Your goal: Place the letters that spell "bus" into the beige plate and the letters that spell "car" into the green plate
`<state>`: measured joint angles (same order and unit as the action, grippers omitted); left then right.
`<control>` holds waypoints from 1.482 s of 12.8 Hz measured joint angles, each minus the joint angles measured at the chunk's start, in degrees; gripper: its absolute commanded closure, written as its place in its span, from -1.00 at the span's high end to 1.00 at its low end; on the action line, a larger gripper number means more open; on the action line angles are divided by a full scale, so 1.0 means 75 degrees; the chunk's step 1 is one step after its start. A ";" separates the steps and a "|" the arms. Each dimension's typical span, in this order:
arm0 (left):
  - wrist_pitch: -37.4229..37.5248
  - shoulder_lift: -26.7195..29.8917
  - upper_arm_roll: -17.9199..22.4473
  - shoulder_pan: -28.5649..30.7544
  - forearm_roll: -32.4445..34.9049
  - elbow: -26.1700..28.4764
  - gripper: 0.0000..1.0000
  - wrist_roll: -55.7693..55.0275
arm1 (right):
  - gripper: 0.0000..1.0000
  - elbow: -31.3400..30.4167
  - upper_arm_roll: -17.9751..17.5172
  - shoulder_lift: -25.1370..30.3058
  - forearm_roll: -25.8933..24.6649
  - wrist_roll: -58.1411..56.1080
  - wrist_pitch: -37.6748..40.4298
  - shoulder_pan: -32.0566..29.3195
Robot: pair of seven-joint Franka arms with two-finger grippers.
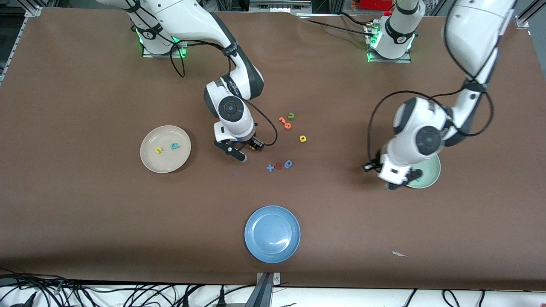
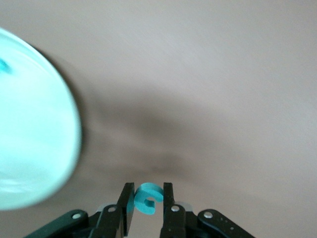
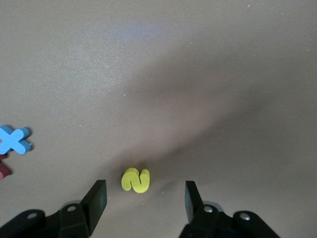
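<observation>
Three plates: the beige plate (image 1: 165, 149) lies toward the right arm's end of the table; the green plate (image 1: 428, 172) toward the left arm's end, half covered by that arm; a blue plate (image 1: 272, 233) lies nearest the front camera, between the two
Two arms: both are at work; neither waits
Beige plate holds: a yellow "u" (image 1: 158, 150) and a teal "b" (image 1: 175, 146), side by side; of "bus" only the "s" is missing
Green plate holds: one small teal letter (image 1: 417, 179) shows by the rim; too small to read
Left gripper (image 2: 147, 198): just beside the green plate's rim, over the table; clamped on a teal "c" (image 2: 148, 198) pinched between its two fingers; my guess is it needs only to come over the plate and let go
Right gripper (image 3: 143, 197): low over the table, between the beige plate and the loose letters; jaws apart, holding nothing
Yellow "s" (image 3: 135, 180): flat on the table, between the right gripper's fingers; nearer one finger than the other; its long axis runs roughly along the line from finger to finger
Coming move: likely a straight drop and squeeze; the off-centre "s" may slide
Loose letters: a yellow "a" (image 1: 303, 138) lies mid-table, well apart from both grippers; a blue cross (image 3: 14, 140) lies near the "s"
</observation>
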<state>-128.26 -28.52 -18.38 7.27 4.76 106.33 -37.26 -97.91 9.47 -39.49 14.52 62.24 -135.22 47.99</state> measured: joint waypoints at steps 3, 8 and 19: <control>0.0138 0.0055 0.0033 0.0852 0.0059 0.0007 -0.65 0.1242 | 0.11 0.0013 -0.0006 -0.0159 0.0000 -0.0013 -0.0209 0.0000; 0.0295 -0.0146 0.0024 0.1266 0.0915 0.0074 0.38 0.1700 | -0.02 0.0229 -0.0035 -0.0285 0.0000 -0.0013 -0.0227 0.0001; 0.0310 -0.0134 -0.0566 0.1186 0.0916 -0.0019 1.00 0.0883 | -0.88 0.0353 -0.0063 -0.0395 -0.0002 -0.0120 -0.0190 0.0025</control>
<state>-125.93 -29.53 -22.63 16.17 11.63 106.18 -30.63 -95.26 9.00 -42.45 14.51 61.34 -136.64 48.18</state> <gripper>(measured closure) 0.000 0.727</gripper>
